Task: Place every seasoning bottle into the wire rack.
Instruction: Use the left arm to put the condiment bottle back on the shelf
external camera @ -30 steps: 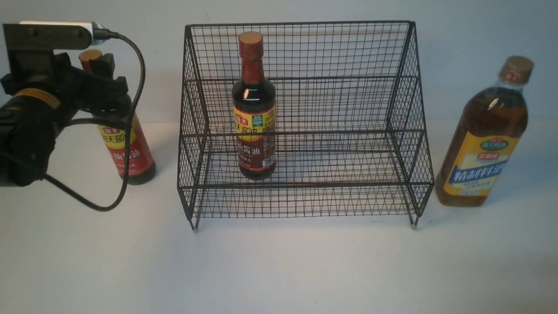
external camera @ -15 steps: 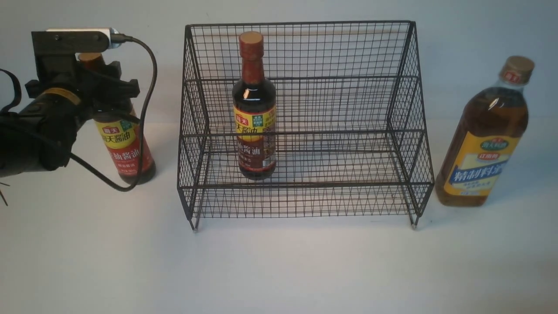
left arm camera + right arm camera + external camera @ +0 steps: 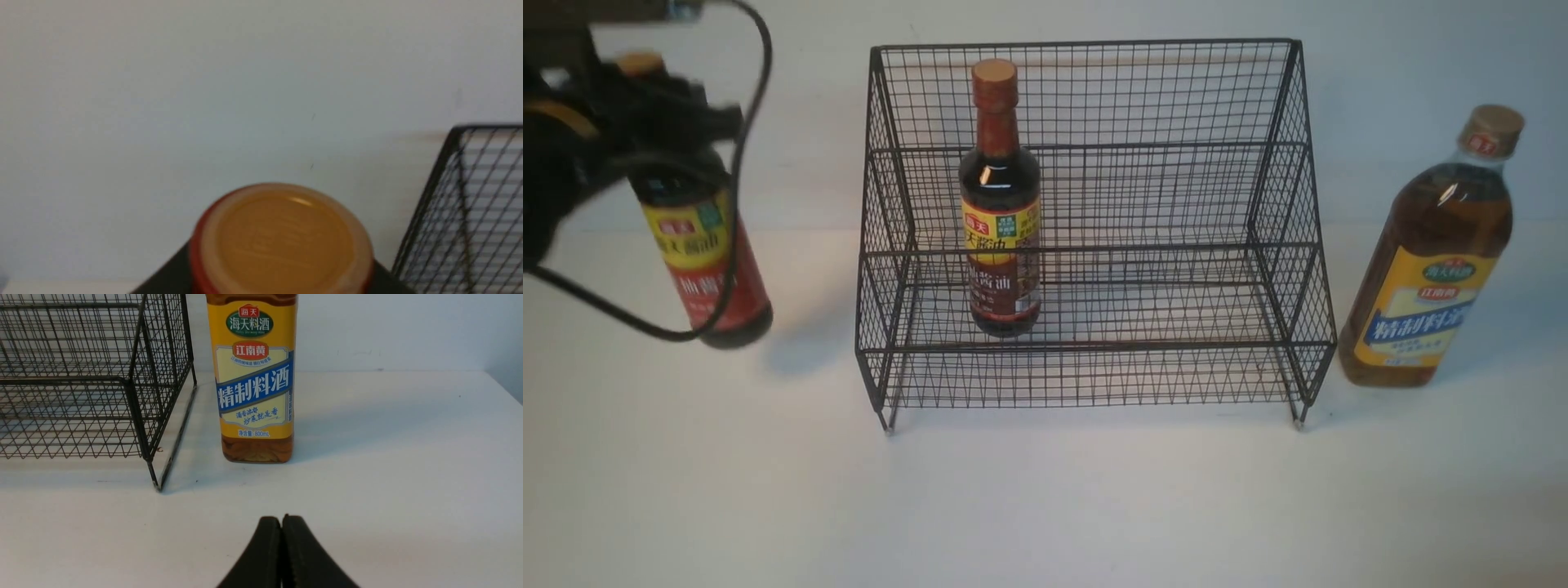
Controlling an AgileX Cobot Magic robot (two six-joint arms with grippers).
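My left gripper (image 3: 662, 122) is shut on the red neck of a slim dark soy-sauce bottle (image 3: 707, 261). The bottle hangs tilted just above the table, left of the black wire rack (image 3: 1094, 349). The left wrist view shows its tan cap (image 3: 282, 241) close up, with a dark finger (image 3: 163, 279) beside it and a rack corner (image 3: 453, 171) off to one side. A second soy-sauce bottle (image 3: 1001, 212) stands upright inside the rack on its lower step, left of middle. The larger amber bottle (image 3: 1429, 253) stands on the table right of the rack. My right gripper (image 3: 282, 518) is shut and empty, low before the amber bottle (image 3: 255, 375).
The white table (image 3: 1045, 506) runs to a pale back wall. The left arm's black cable (image 3: 743, 163) loops in front of the held bottle. The rack's right front foot (image 3: 157, 486) stands close to the amber bottle.
My left gripper has closed on the bottle's neck, then lifted it and carried it left, blurred and tilted. The right gripper, the rack and the other bottles have not moved.
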